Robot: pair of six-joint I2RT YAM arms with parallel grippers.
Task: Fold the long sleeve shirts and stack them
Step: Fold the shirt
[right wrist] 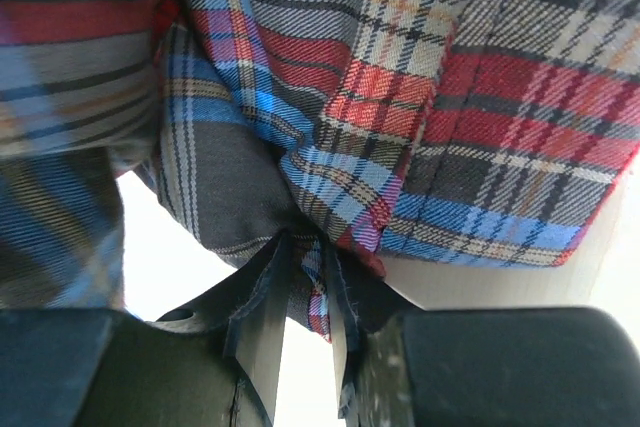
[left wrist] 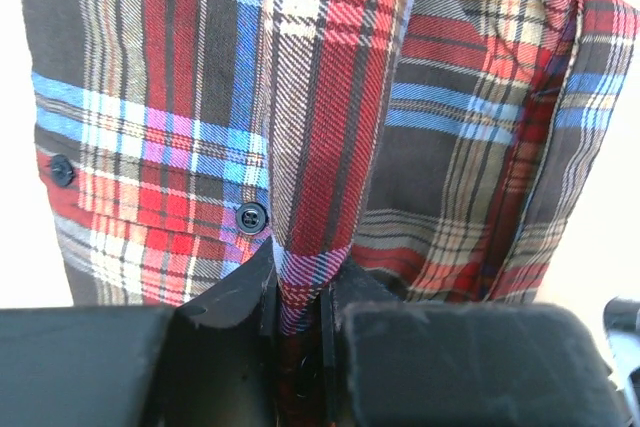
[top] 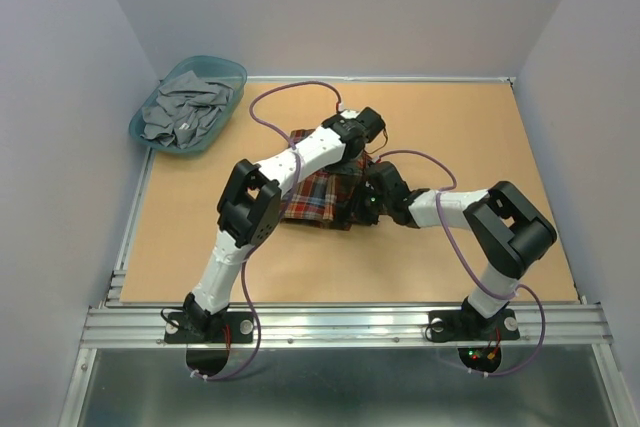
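Pinching a thin ridge of the plaid shirt [left wrist: 330,97] beside a dark button [left wrist: 252,217], the left gripper [left wrist: 298,292] is nearly closed on cloth. The right gripper [right wrist: 308,262] clamps a bunched edge the same way. Both bites look shallow, so I judge that a pull apart could slip the flannel free or drag the gathered shirt askew across the surface [top: 470,137]. The wrist views show both grips, which the arms hide from above. Only the top view shows the shirt sitting mid-surface and the teal basket [top: 228,67] of grey clothes [top: 185,112] at the far left corner.
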